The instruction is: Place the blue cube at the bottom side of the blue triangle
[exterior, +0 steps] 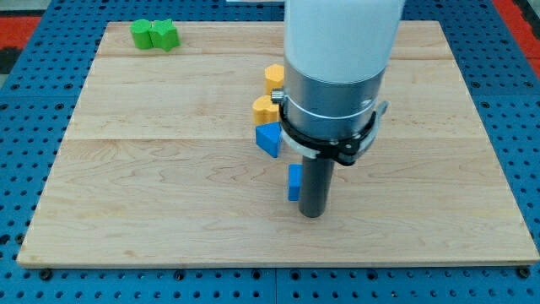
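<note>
Camera view shows my tip (313, 214), with no jaws, touching the blue cube (294, 182) just below the blue triangle (268, 139), so seemingly only a leftward aligning nudge remains.

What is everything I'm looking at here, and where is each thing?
green blocks: two, green, touching, the board's top left corner
yellow blocks: two, yellow, one above the other, near centre
blue triangle: one, blue, just below the yellow pair
blue cube: one, blue, below the triangle, partly hidden by the rod
board: one, light wood, on a blue pegboard
my tip: one, dark rod end, against the cube's right side
</note>
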Robot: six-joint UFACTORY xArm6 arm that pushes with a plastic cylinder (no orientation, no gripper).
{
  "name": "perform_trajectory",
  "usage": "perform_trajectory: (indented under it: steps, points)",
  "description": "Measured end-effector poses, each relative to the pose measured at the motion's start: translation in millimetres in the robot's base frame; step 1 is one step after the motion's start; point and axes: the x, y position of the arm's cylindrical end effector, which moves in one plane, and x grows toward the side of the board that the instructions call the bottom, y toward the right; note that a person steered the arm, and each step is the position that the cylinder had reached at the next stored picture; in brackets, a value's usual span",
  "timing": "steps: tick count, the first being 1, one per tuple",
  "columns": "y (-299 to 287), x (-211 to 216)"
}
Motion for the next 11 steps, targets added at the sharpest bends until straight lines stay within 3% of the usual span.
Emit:
perform_trajectory:
  steps: [1,3,5,6,8,9,11]
  points:
    - [7.2,-18.6]
    - [-37.4,-22.3]
    - [39.4,21.0]
    - [73.6,-7.0]
    - [11.1,-61.8]
    - [-12.9,-55.3]
    - [20.4,-52.5]
